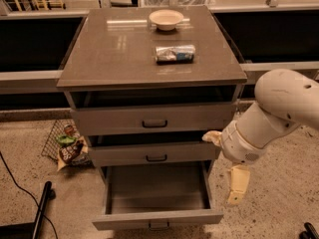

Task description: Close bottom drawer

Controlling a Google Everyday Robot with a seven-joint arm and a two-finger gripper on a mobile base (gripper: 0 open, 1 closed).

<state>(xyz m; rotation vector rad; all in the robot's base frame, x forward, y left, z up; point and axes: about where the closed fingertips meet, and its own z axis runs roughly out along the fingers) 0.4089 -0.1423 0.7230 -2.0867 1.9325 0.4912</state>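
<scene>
One bottom drawer (157, 217) gapes at lower centre; my gripper (237, 183), wide open, hangs lower right. I'd press its front squarely, mid-panel.

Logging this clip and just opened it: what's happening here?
A robot arm is working at a grey cabinet. Its tool hangs at the cabinet's right side, beside the bottom drawer, which stands pulled far out and looks empty. The tool is not at the drawer's handle, so the closing push is not yet done. A bowl and a can sit on top.
</scene>
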